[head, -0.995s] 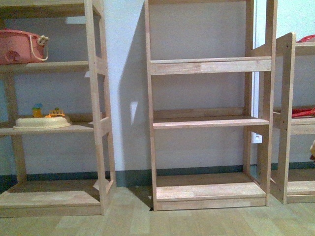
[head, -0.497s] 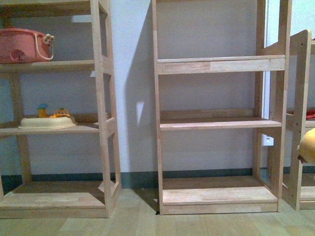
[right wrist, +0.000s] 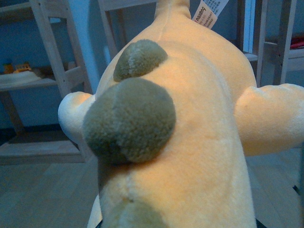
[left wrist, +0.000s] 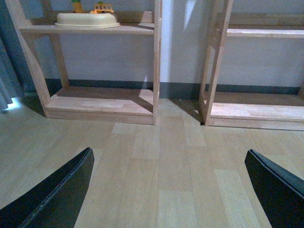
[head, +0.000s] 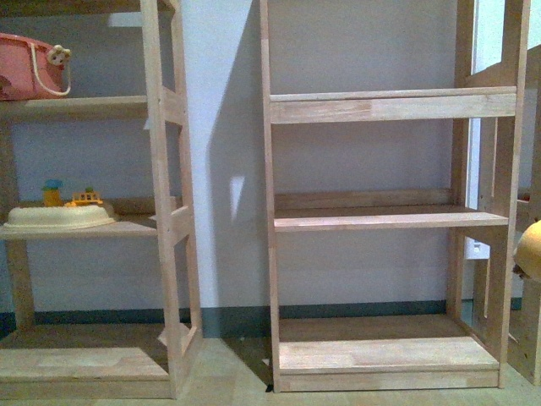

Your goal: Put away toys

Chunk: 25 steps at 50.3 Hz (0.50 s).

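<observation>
The plush animal (right wrist: 190,142), orange-yellow with grey-green fuzzy spots and a white tag, fills the right wrist view. My right gripper (right wrist: 178,222) is shut on it, and the plush hides the fingers almost fully. In the front view only a rounded yellow piece of the plush animal (head: 531,249) shows at the right edge, beside a shelf post. My left gripper (left wrist: 166,190) hangs open above the wooden floor, its black fingers (left wrist: 57,194) wide apart with nothing between them.
A wooden shelf unit (head: 389,218) with bare boards stands straight ahead. The left shelf unit (head: 165,211) holds a pink basket (head: 30,68) up high and a cream tray (head: 57,216) with small toys. Another unit's post (head: 528,330) is at the right edge.
The front view has drawn closer to the shelves, which spread apart in the picture. The plush came into view at the right edge half a second ago and stays there.
</observation>
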Available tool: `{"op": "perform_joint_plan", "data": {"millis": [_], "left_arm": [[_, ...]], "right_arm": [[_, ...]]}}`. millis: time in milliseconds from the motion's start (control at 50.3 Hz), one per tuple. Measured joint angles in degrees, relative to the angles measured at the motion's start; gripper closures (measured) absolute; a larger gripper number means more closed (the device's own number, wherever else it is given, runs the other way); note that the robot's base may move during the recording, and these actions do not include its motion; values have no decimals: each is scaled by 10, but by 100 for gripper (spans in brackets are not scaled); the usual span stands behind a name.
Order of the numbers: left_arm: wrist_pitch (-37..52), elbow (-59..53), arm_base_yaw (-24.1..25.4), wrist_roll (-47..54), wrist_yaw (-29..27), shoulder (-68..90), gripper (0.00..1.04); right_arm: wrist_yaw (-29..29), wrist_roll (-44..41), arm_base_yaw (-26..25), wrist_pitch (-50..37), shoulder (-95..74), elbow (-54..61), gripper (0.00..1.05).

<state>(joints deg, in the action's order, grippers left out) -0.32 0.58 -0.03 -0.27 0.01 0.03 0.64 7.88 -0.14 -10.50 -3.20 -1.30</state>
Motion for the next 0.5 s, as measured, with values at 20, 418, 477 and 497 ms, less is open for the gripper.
{"op": "perform_joint_plan", "data": {"millis": [20, 418, 477, 497], "left_arm": [[0, 0, 0, 0, 0, 0, 6], [0, 0, 0, 0, 0, 0, 6], [0, 0, 0, 0, 0, 0, 6], [0, 0, 0, 0, 0, 0, 6]], "right_arm": [[0, 0, 0, 0, 0, 0, 85], [0, 0, 0, 0, 0, 0, 85], [0, 0, 0, 0, 0, 0, 85], [0, 0, 0, 0, 0, 0, 85]]}}
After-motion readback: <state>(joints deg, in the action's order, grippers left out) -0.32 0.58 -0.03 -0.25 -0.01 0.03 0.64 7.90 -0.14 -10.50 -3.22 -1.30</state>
